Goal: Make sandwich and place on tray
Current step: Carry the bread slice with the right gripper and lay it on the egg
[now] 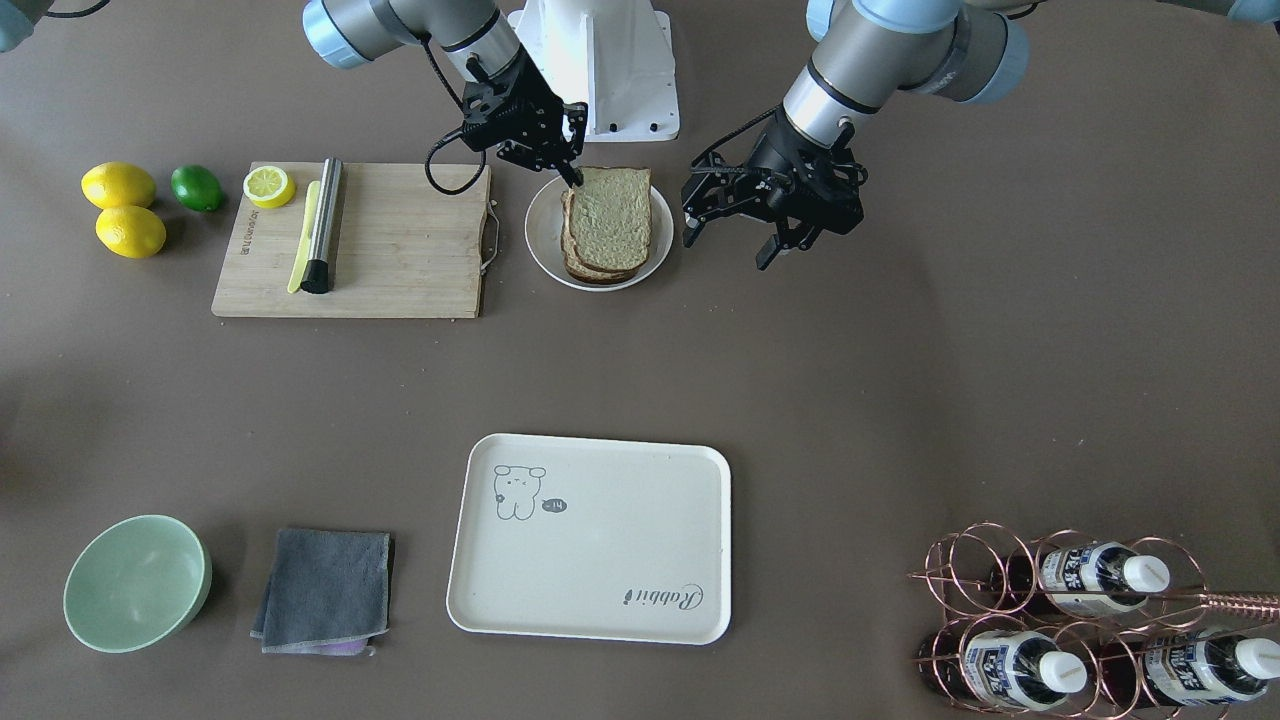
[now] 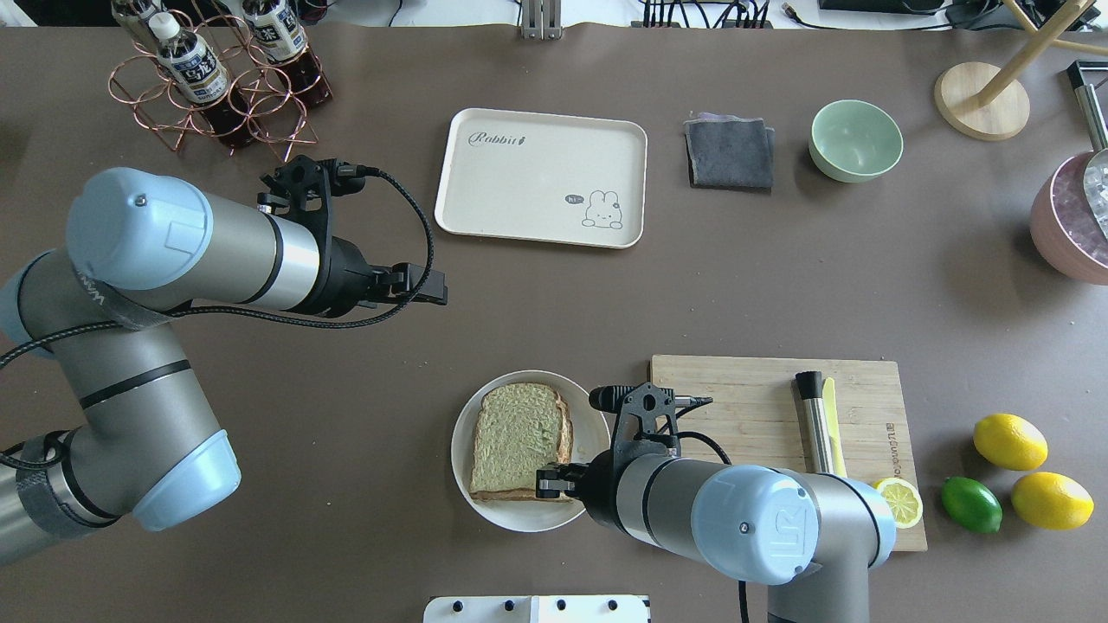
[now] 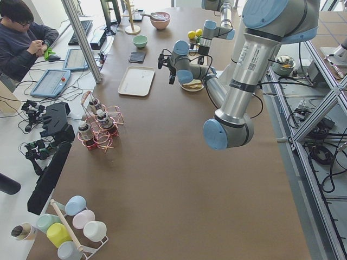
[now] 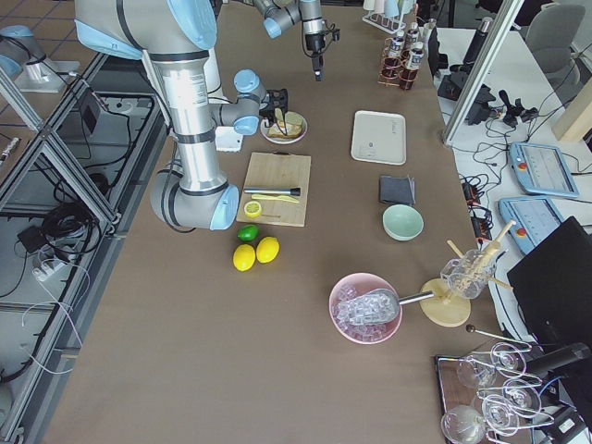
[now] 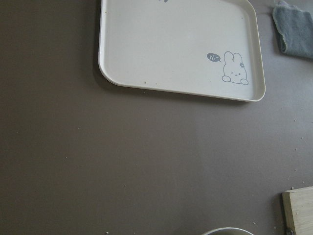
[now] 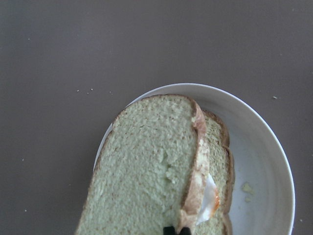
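Pinches, with the right gripper (image 1: 574, 170), one corner of the sandwich (image 1: 610, 215). Appears clenched there, fingers drawn close on the crust, going by the right wrist view, where only the very tips show. Finds the sandwich directly beneath that gripper, lying on a plate (image 1: 540, 240), the top slice a little askew over the lower one, a sliver of white egg with a spot of orange peeping out at the seam.

Holds the left gripper (image 1: 728, 248) released and empty, raised over the bench (image 1: 900, 380) just beside the plate, on the side away from the right gripper.

Looks like assembling is still in hand: top slice being set in place, stack not yet lifted. Calls next for the right gripper to let go of the bread, then for a lift that keeps the slices from sliding apart and the egg from slipping out, then a long reach away from the robot to the tray (image 1: 620, 530), well apart from both grippers and bare. Might want a deeper hold than a corner pinch, or the left gripper's help.

Looks like the pinch takes only the top slice. Hides most of the egg between the slices. Shows the right gripper's fingertips at the sandwich's corner in the overhead view. Cuts the plate to a thin arc at the bottom of the left wrist view. Shows both grippers too small to read in the side views.
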